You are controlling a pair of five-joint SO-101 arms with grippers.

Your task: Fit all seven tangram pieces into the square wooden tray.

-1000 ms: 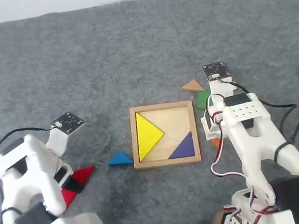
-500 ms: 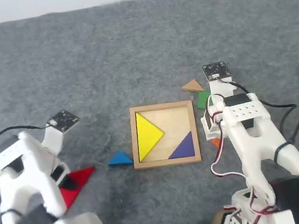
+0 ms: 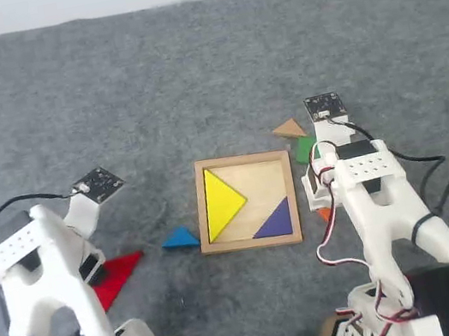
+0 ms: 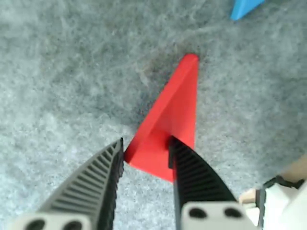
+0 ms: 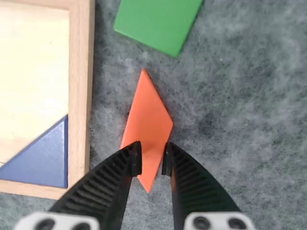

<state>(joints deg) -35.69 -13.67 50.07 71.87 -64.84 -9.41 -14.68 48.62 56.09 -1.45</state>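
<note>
Two | left gripper (image 4: 145,151) pinches red triangle (image 4: 175,110) | right gripper (image 5: 151,158) ajar over parallelogram (image 5: 148,120)

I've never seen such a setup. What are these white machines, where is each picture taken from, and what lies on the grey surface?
These are two robot arms, a left arm and a right arm. The wide picture comes from a fixed camera above; each close-up comes from a camera on one arm's wrist. On the grey mat, a wooden tray holds a yellow triangle and a purple triangle. Loose nearby: blue triangle, tan triangle, green piece. The left tool is at the red triangle, the right tool at the orange piece; whether either grips, I cannot tell.
</note>
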